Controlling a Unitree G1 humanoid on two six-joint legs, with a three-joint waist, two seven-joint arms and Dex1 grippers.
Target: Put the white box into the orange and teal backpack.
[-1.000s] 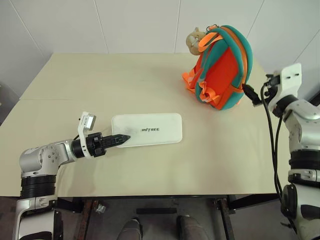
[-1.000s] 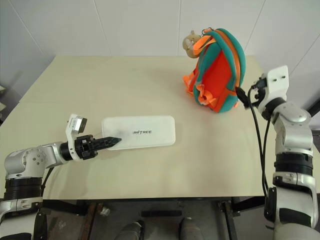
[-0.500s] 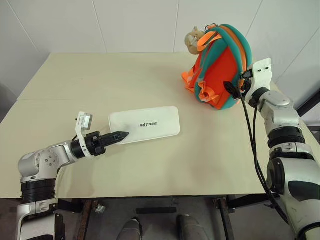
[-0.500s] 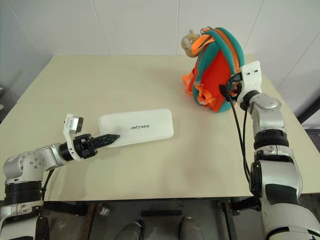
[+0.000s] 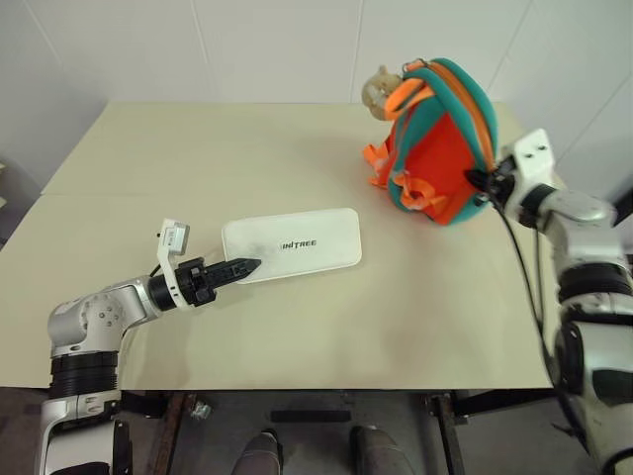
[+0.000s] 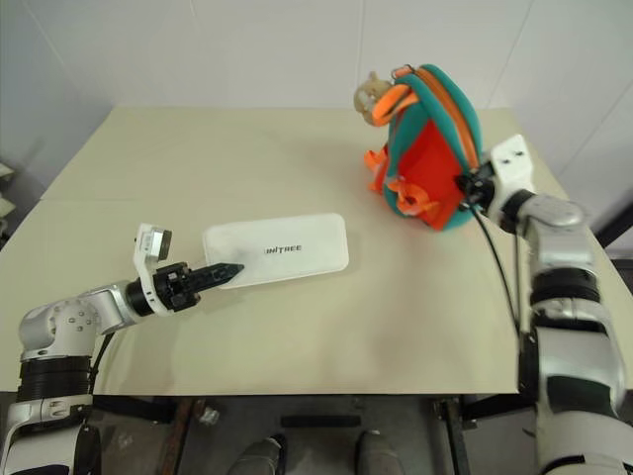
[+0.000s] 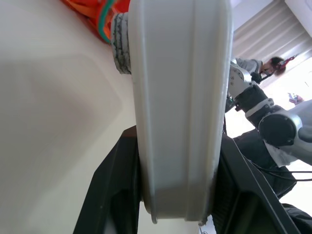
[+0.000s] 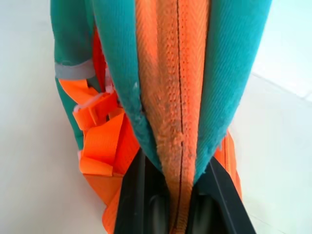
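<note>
- Near the table's [image 5: 297, 148] front left edge, my left gripper [image 5: 244, 265] stays clamped on the white box's [image 5: 297, 252] end, as a second ago.
- Toward the back right corner, my right gripper [image 5: 478, 180] has swung in from beside the backpack [image 5: 442, 148] and now pinches its zipped orange-and-teal edge.
- With the backpack steadied but zipped, I judge opening comes first.

We see a beige table [image 5: 297, 158] running back to a white tiled wall [image 5: 277, 45], which stands just behind the table's far edge. Below the table's near edge, dark frame bars [image 5: 316, 406] cross under it, with grey floor [image 5: 227, 445] beneath the table.
</note>
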